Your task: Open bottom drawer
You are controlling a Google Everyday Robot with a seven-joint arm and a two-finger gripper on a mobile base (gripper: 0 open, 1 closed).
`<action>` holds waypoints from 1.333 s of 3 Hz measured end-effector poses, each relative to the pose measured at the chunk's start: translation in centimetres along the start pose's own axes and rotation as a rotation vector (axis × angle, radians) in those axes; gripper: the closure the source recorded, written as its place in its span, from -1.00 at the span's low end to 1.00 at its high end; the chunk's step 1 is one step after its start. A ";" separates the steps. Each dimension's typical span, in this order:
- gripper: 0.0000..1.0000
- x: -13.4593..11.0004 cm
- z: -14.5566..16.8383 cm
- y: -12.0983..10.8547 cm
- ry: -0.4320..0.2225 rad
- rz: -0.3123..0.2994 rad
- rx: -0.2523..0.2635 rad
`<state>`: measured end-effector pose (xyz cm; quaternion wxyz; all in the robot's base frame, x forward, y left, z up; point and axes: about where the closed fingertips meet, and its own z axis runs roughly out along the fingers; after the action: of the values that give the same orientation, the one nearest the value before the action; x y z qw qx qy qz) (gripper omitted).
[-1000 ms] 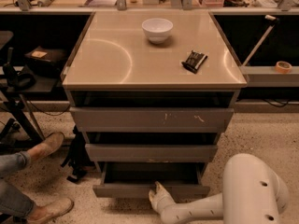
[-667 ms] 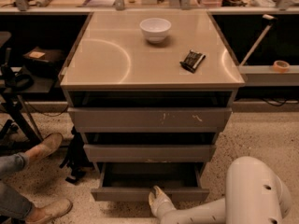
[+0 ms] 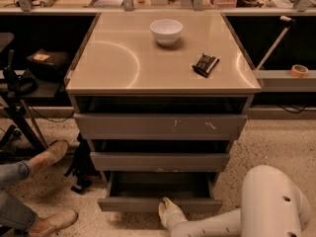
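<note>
Jutting out, bottom drawer (image 3: pixel 128 205) — jaws at its front's middle

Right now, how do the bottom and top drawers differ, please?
The bottom drawer is pulled out, inside showing; the top drawer hides its inside. The bottom drawer's front is slim and plain; the top drawer's is taller and scratched. Both are grey and handleless. The end effector is at the bottom drawer's front.

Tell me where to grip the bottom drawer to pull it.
Take the front's top edge on the bottom drawer, mid-width, from the front and above. It is a handleless flat panel, already ajar, so that lip is exposed. The hand is low, at the front's middle.
</note>
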<state>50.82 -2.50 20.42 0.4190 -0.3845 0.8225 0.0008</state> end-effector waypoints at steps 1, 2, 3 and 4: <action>0.16 0.0 0.0 0.0 0.000 0.000 0.000; -0.30 0.0 0.0 0.0 0.000 0.000 0.000; -0.77 0.0 0.0 0.0 0.000 0.000 0.000; -1.00 0.0 0.0 0.0 0.000 0.000 0.000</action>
<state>50.82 -2.50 20.42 0.4191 -0.3845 0.8225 0.0008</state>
